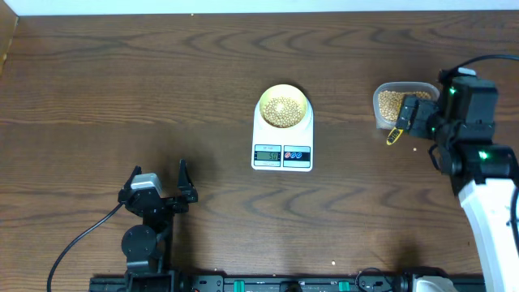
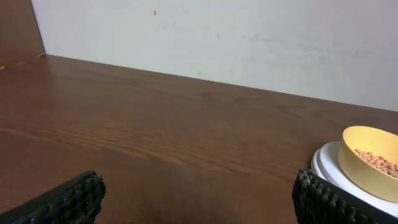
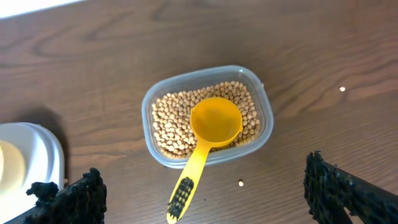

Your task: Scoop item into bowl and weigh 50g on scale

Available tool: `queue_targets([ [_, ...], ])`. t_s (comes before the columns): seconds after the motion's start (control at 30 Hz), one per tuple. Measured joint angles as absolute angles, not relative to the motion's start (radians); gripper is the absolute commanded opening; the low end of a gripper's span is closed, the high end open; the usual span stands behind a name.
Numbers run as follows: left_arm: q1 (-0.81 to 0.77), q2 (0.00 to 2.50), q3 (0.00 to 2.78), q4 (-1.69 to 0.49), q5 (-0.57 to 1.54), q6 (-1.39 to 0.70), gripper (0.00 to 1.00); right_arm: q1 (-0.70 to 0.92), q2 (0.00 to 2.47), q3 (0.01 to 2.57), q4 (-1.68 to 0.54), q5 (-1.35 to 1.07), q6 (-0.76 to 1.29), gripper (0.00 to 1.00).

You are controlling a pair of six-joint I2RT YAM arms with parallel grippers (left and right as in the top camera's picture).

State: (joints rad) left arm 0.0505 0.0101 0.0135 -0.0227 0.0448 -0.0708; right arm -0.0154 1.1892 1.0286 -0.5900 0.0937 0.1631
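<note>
Left wrist view: brown wooden table [image 2: 155,124], white wall [image 2: 249,43].

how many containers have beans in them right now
2: the yellow-green bowl on the scale at centre, and the clear tub to its right, with the yellow scoop resting in it.

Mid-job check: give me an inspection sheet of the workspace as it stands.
Surface: dark brown wooden table.
Job's things: small pale yellow-green bowl of tan beans sits on white rectangular digital scale; display digits too small to read.
Clutter: clear rectangular plastic tub holds more beans and bright yellow scoop, handle over the rim; stray bean beside tub, pale speck further off.
Grippers: left gripper open, empty; right gripper open, empty, above tub.
Cables: black cable to the left of left arm; another by right arm.
Surroundings: white wall.
</note>
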Motion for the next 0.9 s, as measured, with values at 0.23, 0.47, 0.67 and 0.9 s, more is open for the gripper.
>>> queue_targets([
  [0.23, 0.051, 0.010, 0.015, -0.026, 0.043, -0.071, 0.98, 0.026, 1.042, 0.876, -0.466, 0.094, 0.163, 0.99],
  [0.47, 0.051, 0.010, 0.019, -0.029, 0.038, -0.071, 0.98, 0.107, 0.849, 0.585, -0.171, 0.140, 0.162, 0.99],
  [0.67, 0.051, 0.010, 0.019, -0.030, 0.038, -0.071, 0.98, 0.165, 0.667, 0.403, -0.048, 0.188, 0.163, 0.99],
  [0.9, 0.051, 0.010, 0.019, -0.030, 0.038, -0.071, 0.98, 0.218, 0.426, 0.242, 0.010, 0.233, 0.162, 0.99],
])
